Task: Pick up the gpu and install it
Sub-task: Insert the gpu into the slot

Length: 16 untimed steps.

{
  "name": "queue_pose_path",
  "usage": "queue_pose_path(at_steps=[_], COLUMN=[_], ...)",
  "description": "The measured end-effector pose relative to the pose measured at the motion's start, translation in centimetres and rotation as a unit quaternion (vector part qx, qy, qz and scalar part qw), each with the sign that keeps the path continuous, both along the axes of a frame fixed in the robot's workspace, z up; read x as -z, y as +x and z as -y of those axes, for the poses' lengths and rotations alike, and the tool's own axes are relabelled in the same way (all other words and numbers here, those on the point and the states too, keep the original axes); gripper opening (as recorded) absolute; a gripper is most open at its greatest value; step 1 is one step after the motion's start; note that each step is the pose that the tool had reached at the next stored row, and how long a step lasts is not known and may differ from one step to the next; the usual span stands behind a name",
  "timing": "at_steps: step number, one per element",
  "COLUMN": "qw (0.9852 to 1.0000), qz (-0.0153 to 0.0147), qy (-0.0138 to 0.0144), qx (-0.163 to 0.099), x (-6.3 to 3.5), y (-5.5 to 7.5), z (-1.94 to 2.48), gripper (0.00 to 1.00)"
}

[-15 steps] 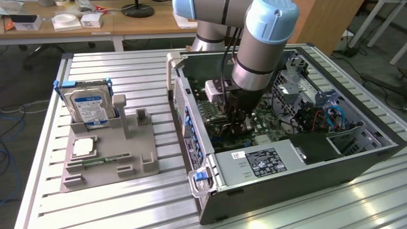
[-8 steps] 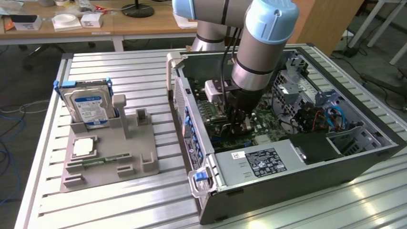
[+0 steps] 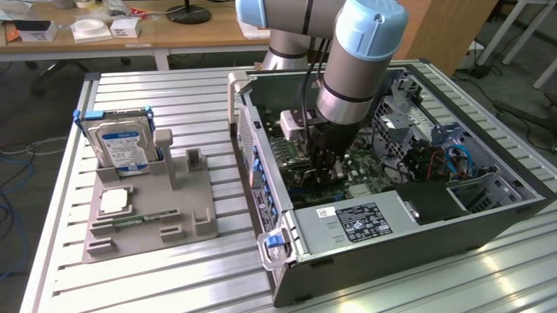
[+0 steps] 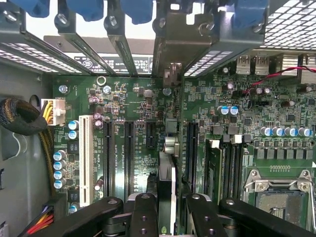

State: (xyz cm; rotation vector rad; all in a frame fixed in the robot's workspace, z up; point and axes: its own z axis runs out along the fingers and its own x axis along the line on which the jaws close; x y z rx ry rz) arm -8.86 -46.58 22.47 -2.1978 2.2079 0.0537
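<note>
black fingers (image 4: 167, 210) clench the gpu (image 4: 167, 173) edge-on, low over the motherboard (image 4: 133, 98) inside the computer case (image 3: 392, 228).

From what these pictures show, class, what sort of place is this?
Probably a robotics lab or workshop: an open grey computer tower case lies on a ribbed aluminium table, with cluttered wooden desks behind.

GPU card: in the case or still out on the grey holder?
In the case. The wrist view shows the thin dark GPU card edge-on between the gripper fingers, over the green motherboard slots. Fully seated: cannot tell.
</note>
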Motion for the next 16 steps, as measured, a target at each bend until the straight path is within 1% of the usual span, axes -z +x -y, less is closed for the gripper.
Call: queue_pose_path(at_steps=[4, 14, 15, 16], qw=[1.0, 1.0, 1.0, 1.0], qz=[0.0003, 0.0002, -0.0001, 0.001], qy=[0.0007, 0.0006, 0.002, 0.0026], qx=[0.0, 0.0, 0.0, 0.001], x=[0.08, 0.03, 0.05, 0.03], y=[-0.01, -0.01, -0.04, -0.04], z=[-0.02, -0.03, -0.07, -0.07], gripper=[0.27, 0.27, 0.27, 0.27])
